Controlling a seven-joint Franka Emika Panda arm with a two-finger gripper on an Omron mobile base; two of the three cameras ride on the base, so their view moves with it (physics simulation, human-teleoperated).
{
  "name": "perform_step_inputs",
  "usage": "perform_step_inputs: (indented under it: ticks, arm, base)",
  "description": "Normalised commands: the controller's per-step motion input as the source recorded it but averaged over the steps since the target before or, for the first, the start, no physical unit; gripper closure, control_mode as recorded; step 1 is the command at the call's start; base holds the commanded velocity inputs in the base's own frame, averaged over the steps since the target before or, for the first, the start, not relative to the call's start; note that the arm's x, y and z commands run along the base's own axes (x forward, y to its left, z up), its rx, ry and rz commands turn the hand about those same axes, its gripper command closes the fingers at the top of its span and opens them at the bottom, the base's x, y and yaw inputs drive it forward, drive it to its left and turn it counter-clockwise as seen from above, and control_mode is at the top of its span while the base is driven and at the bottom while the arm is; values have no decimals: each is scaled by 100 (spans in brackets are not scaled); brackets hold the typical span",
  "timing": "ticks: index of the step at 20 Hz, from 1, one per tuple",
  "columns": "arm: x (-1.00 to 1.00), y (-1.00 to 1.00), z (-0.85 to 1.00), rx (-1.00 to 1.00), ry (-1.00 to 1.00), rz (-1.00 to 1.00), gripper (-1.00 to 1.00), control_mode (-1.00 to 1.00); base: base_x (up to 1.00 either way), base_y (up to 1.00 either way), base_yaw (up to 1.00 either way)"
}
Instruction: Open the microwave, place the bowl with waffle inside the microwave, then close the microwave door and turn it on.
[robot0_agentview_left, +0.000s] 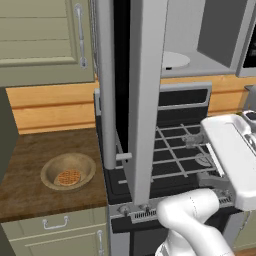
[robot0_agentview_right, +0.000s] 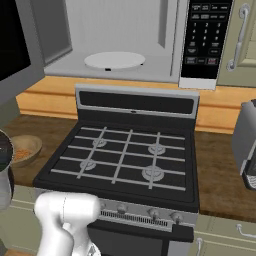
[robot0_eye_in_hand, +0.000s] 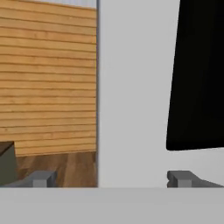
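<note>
An open microwave (robot0_agentview_right: 120, 45) with white turntable (robot0_agentview_right: 114, 60) and dark button panel (robot0_agentview_right: 206, 35) sits above a black gas stove (robot0_agentview_right: 125, 155). A wooden bowl (robot0_agentview_right: 24, 149) holding a waffle (robot0_agentview_right: 20, 154) rests on the counter (robot0_agentview_right: 220, 175).

We see silver-grey microwave door (robot0_agentview_left: 145, 90) w/ black glass, white turntable (robot0_agentview_right: 114, 60), tan bowl (robot0_agentview_left: 68, 171) w/ orange-brown grid waffle (robot0_agentview_left: 67, 177), black stove (robot0_agentview_right: 125, 155), dark wood counter (robot0_agentview_left: 35, 165), olive cabinets (robot0_agentview_left: 40, 40).
</note>
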Motion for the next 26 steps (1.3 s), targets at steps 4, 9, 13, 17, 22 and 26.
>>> perform_step_inputs:
  ticks: [4, 9, 13, 17, 22, 26]
  arm:
    - [2, -75, 10, 0, 1, -8, -100, -100]
    - [42, -68, 16, -2, 11, -20, -100, -100]
    - [82, -57, 6, -11, 31, -32, -100, -100]
    - [85, -47, -9, -21, 35, -34, -100, -100]
    - [58, -14, -51, -23, 39, -33, -100, -100]
    - [17, -1, -97, -14, 33, -28, -100, -100]
  base:
    - [0, 0, 0]
    - [0, 0, 0]
    - [0, 0, 0]
    - [0, 0, 0]
    - [0, 0, 0]
    - [0, 0, 0]
